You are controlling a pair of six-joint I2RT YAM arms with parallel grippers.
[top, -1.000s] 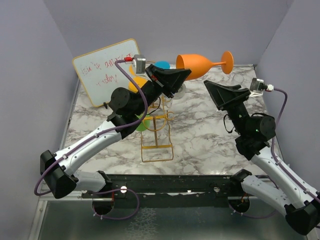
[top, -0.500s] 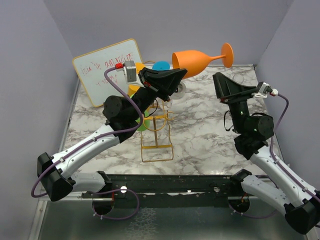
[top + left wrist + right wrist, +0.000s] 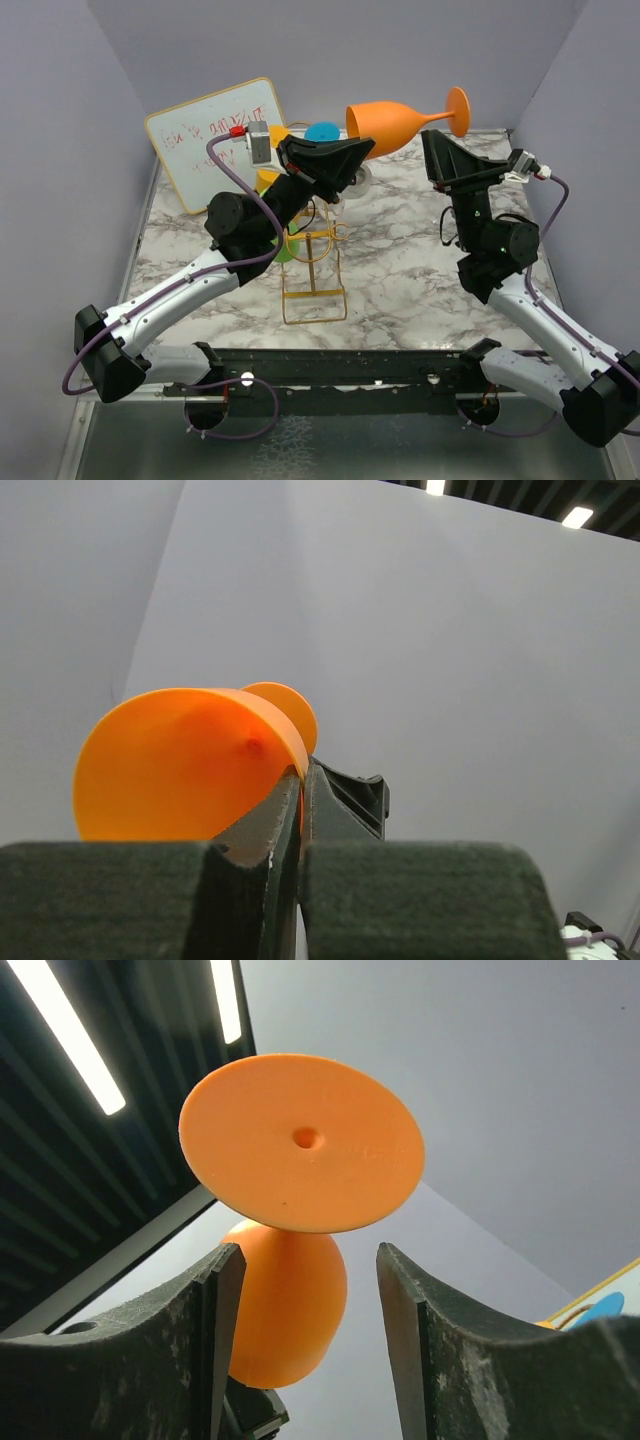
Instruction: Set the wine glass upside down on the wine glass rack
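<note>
An orange wine glass (image 3: pixel 388 124) hangs in the air on its side, foot (image 3: pixel 458 106) to the right. My left gripper (image 3: pixel 366 148) is shut on the bowl's rim; in the left wrist view the rim (image 3: pixel 170 770) is pinched between its jaws (image 3: pixel 300 785). Just under the stem stands my right gripper (image 3: pixel 433 150), pointing up. In the right wrist view it is open (image 3: pixel 308 1255), with the glass's foot (image 3: pixel 300 1145) above its tips and the bowl (image 3: pixel 285 1305) beyond. The gold wire wine glass rack (image 3: pixel 316 262) stands below the left arm.
A whiteboard (image 3: pixel 214 140) leans at the back left. Blue (image 3: pixel 323 131), yellow (image 3: pixel 274 166) and green (image 3: pixel 283 251) pieces and a clear glass (image 3: pixel 355 179) show around the rack behind the left arm. Grey walls close in on the marble table (image 3: pixel 400 270).
My right gripper has risen and moved forward to just under the glass's stem, its jaws narrowing a little. The left arm shifted slightly left and tipped the glass's foot upward.
</note>
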